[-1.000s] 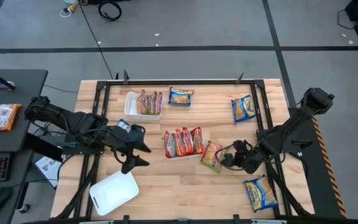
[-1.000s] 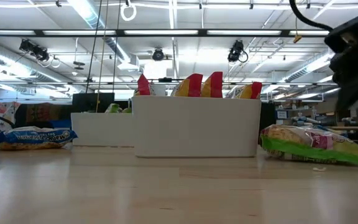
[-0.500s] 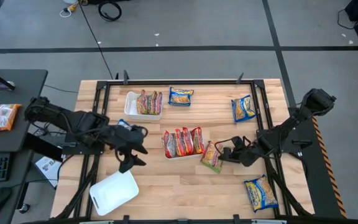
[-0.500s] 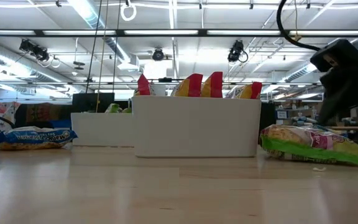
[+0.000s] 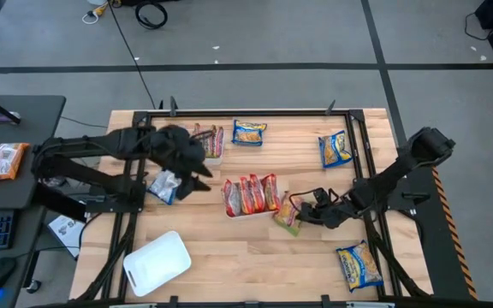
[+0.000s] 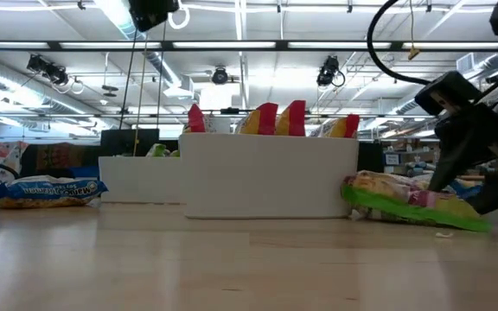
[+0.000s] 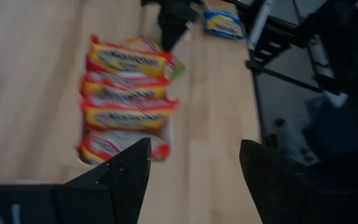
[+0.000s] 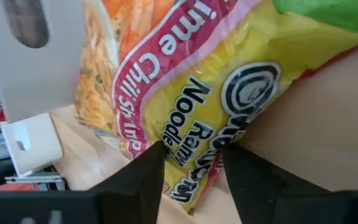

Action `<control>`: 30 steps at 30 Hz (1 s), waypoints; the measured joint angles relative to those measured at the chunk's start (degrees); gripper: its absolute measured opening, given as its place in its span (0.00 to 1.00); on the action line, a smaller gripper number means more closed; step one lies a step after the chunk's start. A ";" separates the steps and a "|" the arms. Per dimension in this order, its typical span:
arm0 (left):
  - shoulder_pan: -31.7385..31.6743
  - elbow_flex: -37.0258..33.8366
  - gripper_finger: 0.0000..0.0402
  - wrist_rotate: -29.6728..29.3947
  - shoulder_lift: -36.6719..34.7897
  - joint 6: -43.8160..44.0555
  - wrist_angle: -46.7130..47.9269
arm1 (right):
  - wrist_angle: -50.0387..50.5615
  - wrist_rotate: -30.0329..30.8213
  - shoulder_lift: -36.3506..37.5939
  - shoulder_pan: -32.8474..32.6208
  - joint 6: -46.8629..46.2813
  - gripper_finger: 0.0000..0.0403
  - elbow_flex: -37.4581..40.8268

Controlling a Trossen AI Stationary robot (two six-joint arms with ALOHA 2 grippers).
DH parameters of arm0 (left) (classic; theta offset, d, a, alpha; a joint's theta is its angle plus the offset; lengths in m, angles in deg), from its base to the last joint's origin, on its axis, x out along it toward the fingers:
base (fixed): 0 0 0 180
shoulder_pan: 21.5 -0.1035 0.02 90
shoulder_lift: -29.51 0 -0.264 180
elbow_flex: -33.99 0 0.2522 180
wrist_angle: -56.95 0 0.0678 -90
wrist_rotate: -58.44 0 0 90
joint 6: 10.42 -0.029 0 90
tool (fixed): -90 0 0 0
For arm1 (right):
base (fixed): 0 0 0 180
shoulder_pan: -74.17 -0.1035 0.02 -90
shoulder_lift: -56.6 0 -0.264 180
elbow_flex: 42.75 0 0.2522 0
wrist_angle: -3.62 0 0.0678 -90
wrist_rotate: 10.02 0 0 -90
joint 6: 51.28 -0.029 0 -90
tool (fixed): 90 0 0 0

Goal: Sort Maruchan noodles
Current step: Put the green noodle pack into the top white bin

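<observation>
The green-edged noodle packet [image 5: 286, 213], since pushed against the near white tray [image 5: 248, 212], is now being pinched between the narrowed fingers of the right gripper [image 5: 302, 214], suggesting pickup; the left gripper [image 5: 202, 175], raised, hangs open.

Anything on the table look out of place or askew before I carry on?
Yes. The empty white rectangular plastic tray lies skewed at the table's near-left edge, away from the two filled trays. The green-and-yellow crinkly ramen packet lies loose against the middle white tray, with the right gripper at it. Three blue-and-yellow packets lie scattered, unsorted.
</observation>
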 joint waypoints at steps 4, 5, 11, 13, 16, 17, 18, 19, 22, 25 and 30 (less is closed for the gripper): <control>-5.19 0.00 0.62 0.02 0.00 -5.82 0.00 | -0.70 2.52 -1.23 1.23 4.43 0.27 -1.47; -6.63 0.00 0.62 0.00 0.00 -7.02 -0.01 | -0.46 2.76 -1.25 1.67 5.43 0.22 -1.90; -15.56 0.00 0.62 -0.02 0.00 -13.71 0.39 | 4.98 3.04 -0.46 5.66 9.33 0.03 -5.61; -18.54 0.00 0.62 -0.01 0.00 -15.72 0.84 | 11.98 1.40 0.34 7.51 10.94 0.02 -9.36; -22.63 0.00 0.62 -0.04 0.00 -17.69 1.75 | 28.16 -1.94 1.94 10.91 16.13 0.02 -17.78; -23.79 0.00 0.62 -0.03 0.00 -18.49 1.94 | 33.89 -2.99 2.23 12.30 18.69 0.02 -21.17; -24.82 0.00 0.62 0.15 0.00 -19.11 2.25 | 40.23 -3.72 2.43 13.74 21.80 0.02 -24.87; -25.68 0.00 0.62 0.74 0.00 -20.10 2.48 | 46.02 -4.16 2.48 15.36 25.33 0.01 -28.56; -27.72 0.00 0.62 2.73 0.00 -22.78 2.60 | 60.29 -3.77 2.44 20.89 37.18 0.01 -40.00; -29.45 0.00 0.62 2.95 0.00 -26.05 2.58 | 67.82 -1.07 2.44 27.37 49.13 0.01 -49.74; -33.49 0.00 0.62 -1.74 0.00 -26.49 4.22 | 68.24 -0.16 2.14 38.10 62.98 0.01 -61.99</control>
